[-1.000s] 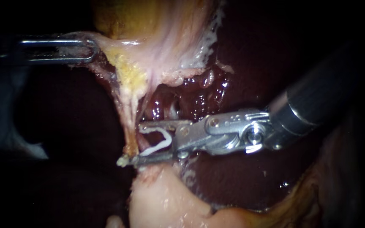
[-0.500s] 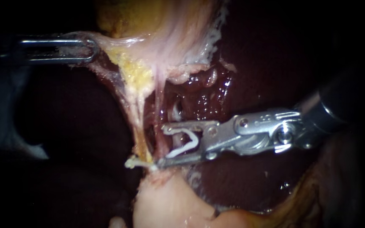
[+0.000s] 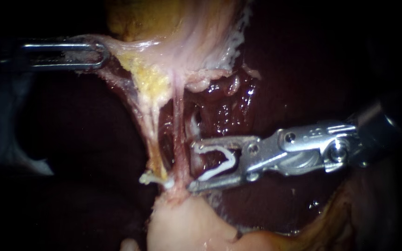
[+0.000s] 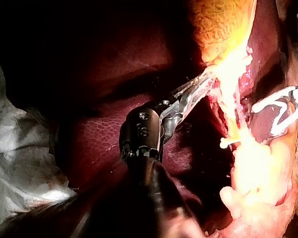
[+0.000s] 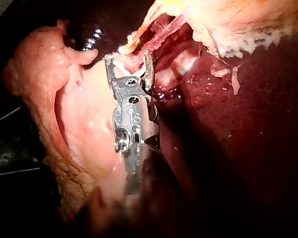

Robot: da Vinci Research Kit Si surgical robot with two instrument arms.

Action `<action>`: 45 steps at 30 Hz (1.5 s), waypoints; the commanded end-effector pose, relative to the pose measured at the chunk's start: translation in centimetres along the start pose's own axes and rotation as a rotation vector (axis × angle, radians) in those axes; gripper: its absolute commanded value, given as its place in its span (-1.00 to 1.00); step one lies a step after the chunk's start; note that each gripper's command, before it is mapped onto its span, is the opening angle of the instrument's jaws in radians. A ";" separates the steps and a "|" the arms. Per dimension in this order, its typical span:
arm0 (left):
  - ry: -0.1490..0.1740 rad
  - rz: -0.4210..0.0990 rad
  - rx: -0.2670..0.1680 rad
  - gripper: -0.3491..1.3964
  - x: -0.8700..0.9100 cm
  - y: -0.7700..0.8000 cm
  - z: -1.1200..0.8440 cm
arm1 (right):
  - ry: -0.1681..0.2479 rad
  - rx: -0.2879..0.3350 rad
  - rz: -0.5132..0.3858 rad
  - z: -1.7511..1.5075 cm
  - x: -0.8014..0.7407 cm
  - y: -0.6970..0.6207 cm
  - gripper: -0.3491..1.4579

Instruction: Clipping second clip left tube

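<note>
The left tube is a yellowish strand running down from the gallbladder. A thinner pink strand runs beside it on its right. A small pale clip lies across the left tube's lower end. My right instrument stands just right of both strands, touching neither. Its jaws are wide apart and carry an open white clip between them; the right wrist view shows the same jaws. My left instrument is shut on pale tissue below the gallbladder and holds it taut to the left; its jaws also show in the left wrist view.
Dark liver lies behind and to the right, with a wet raw patch between the strands and the liver. A pale fatty lump sits below the tubes. White gauze-like material lies beside the left instrument's shaft.
My right instrument has drawn back to the right with its open clip, from around the left tube to clear of both strands. The left instrument has held still.
</note>
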 end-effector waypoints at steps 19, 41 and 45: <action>0.000 0.000 0.000 -1.00 -0.01 0.00 0.00 | 0.030 0.033 0.080 0.40 -0.02 0.05 -0.06; 0.000 0.000 0.001 -1.00 -0.01 0.01 0.00 | 0.030 0.042 0.145 0.72 -0.33 0.42 -0.06; 0.000 0.000 0.001 -1.00 -0.01 0.01 0.00 | 0.029 0.053 0.150 0.80 -0.36 0.45 -0.06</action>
